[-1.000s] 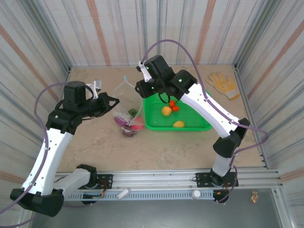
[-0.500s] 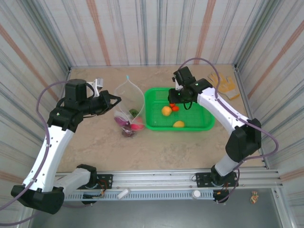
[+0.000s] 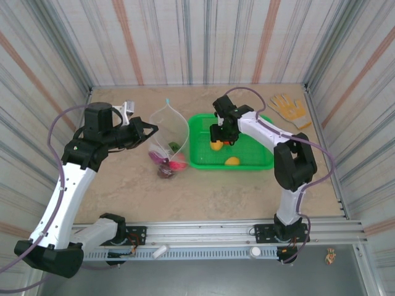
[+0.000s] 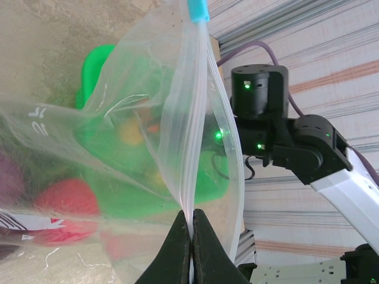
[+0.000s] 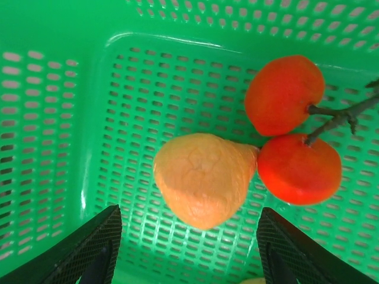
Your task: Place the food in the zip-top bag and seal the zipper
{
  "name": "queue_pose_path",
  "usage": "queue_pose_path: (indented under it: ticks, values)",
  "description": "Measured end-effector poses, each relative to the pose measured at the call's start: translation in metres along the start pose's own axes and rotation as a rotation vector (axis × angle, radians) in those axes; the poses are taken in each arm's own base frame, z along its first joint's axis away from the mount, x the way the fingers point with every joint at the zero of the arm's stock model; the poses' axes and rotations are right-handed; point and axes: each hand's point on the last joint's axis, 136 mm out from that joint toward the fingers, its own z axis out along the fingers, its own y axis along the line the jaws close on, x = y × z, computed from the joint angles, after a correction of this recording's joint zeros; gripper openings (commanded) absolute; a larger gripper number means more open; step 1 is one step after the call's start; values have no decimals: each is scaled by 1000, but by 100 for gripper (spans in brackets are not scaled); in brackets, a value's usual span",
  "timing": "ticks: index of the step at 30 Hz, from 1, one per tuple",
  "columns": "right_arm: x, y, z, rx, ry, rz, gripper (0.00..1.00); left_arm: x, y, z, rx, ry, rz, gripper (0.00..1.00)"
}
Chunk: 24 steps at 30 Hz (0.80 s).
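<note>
A pale, stone-patterned surface point(image 3: 216, 191) lies boxed in by striped corrugated walls point(image 3: 185, 43). Left of its middle, the zip-top bag point(image 3: 170, 126) stands with its mouth gaping. The left claw point(image 4: 191, 236) is pinched tight on the bag's rim, where the zipper point(image 4: 172, 160) runs up to a blue slider point(image 4: 198, 9). A pink-red piece point(image 3: 178, 164), a purple piece point(image 3: 155, 156) and a dark green piece point(image 3: 173, 146) of the food already lie inside the bag. Just right of the bag sits a green mesh basket point(image 3: 256, 153). The right claw point(image 5: 189, 236) hangs inside it, its jaws spread wide either side of an orange-yellow fruit point(image 5: 204, 177). That fruit touches two red tomatoes point(image 5: 284, 94) on a stem. Another yellow fruit point(image 3: 232, 161) lies by the basket's near wall. A yellow glove point(image 3: 289, 110) rests at the far right corner.
</note>
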Motion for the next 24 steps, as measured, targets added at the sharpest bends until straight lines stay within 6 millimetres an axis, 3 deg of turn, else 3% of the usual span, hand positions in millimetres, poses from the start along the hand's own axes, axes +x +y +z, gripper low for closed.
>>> queue_pose_path:
  ticks: [8, 11, 15, 20, 24]
  values:
    - [3, -2, 34, 18, 54, 2, 64, 0, -1, 0, 7, 3, 2, 0]
    - [7, -4, 43, 27, 75, 3, 58, 1, -1, 0, 7, 4, 2, 0]
    - [5, -3, 43, 24, 69, 5, 49, 0, -1, 0, 7, 4, 2, 0]
    - [3, -2, 36, 19, 56, 5, 45, 0, -1, 0, 7, 3, 2, 0]
    - [-5, 2, 8, 0, 8, -1, 46, 0, -2, 0, 9, 2, 3, 0]
